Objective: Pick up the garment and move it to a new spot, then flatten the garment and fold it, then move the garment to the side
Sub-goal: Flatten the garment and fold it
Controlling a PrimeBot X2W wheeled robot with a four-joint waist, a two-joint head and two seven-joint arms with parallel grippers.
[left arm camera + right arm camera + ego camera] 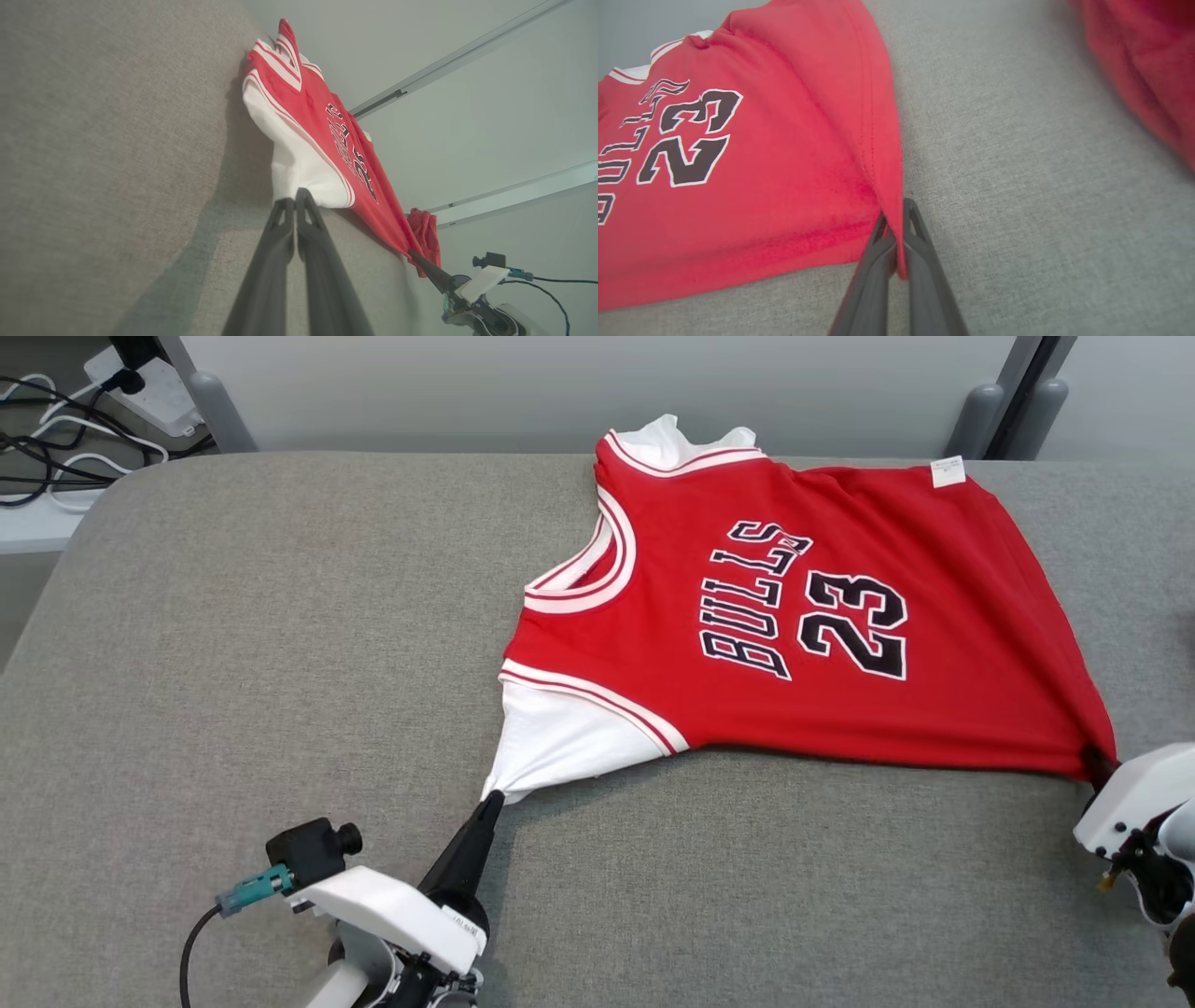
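**As held at two corners: jersey [840, 616] on bench [233, 663]**

Where the left pincer [492, 798] is closed tight, its dark tips pinch white cloth at the jersey's near shoulder end, drawn out to a point; right pincer [1094, 763] likewise closed, nipping the near red hem corner; between them, the jersey's near edge stretched taut; jersey red with white trim, spread on the right half of the grey fabric-covered bench, neck toward the robot's left, hem toward its right, far side reaching the bench's far edge; "BULLS 23" lettering face up; white label [948, 471] at the far hem corner; cables [56, 457] beyond the bench's far left corner.
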